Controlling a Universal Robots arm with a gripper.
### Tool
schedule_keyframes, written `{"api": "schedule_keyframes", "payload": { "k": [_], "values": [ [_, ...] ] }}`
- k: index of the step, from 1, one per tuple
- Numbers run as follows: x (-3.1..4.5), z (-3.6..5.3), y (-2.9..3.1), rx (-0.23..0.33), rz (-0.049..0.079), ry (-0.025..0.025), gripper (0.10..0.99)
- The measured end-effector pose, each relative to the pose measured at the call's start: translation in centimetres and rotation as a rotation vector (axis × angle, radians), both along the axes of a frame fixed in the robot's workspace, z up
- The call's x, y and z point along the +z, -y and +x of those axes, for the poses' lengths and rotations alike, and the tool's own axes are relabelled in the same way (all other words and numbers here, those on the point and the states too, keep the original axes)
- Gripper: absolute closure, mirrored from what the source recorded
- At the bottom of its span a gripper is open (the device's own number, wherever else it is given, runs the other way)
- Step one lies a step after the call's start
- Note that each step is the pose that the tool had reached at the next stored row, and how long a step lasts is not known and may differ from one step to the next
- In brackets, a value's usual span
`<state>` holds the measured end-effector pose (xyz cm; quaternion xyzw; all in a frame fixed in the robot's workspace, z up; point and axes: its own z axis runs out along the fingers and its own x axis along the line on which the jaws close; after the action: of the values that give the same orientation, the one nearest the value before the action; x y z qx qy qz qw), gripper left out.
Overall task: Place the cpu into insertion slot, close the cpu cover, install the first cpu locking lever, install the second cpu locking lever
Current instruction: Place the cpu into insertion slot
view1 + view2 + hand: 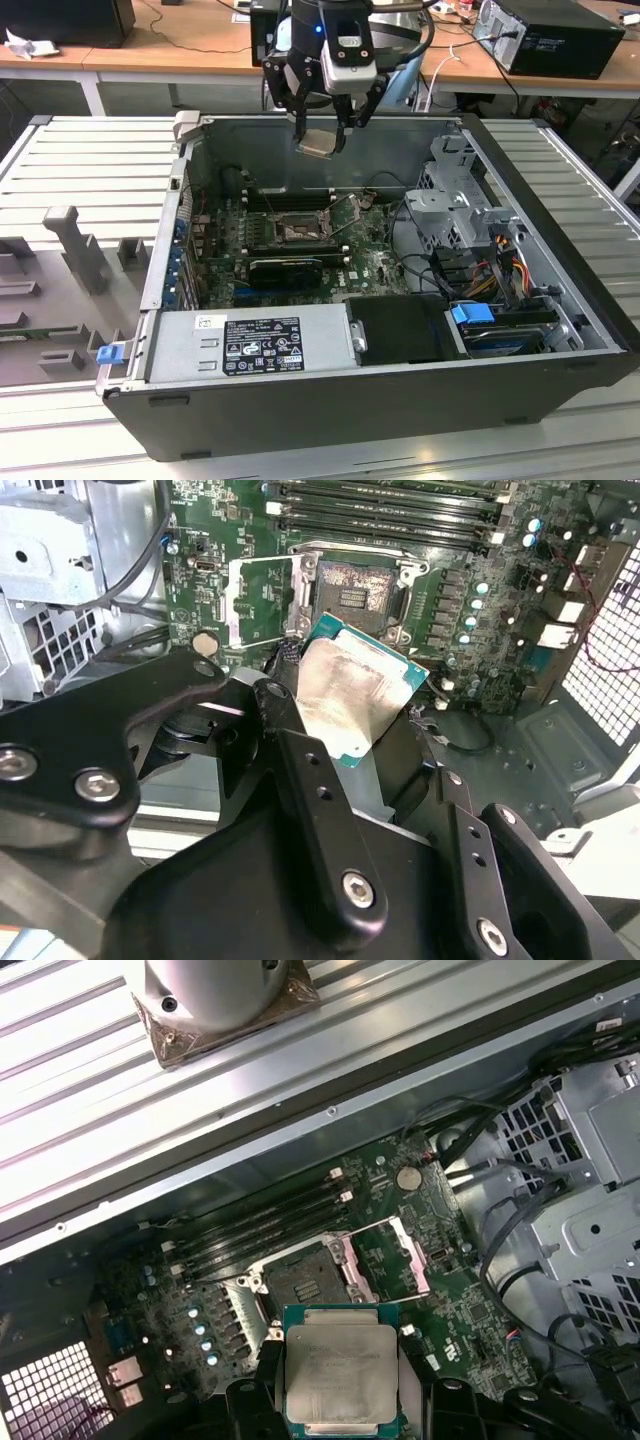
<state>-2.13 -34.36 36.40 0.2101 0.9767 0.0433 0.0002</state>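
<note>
cpu (pixel 343 1375) in end effector (pixel 320 135) | above case (pixel 300 400) | insertion slot (pixel 298 230) inside case

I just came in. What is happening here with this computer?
The gripper holds the cpu by its edges, in the air above the open computer case. The insertion slot on the green board below is empty, and the cpu cover stands open beside it. The cpu is not yet placed.
</note>
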Motion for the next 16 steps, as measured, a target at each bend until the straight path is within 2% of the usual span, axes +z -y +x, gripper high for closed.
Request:
{"api": "schedule_keyframes", "payload": {
  "k": [16],
  "values": [
    [-0.06, 0.00, -0.01, -0.058, -0.001, 0.0000, 0.545]
  ]
}}
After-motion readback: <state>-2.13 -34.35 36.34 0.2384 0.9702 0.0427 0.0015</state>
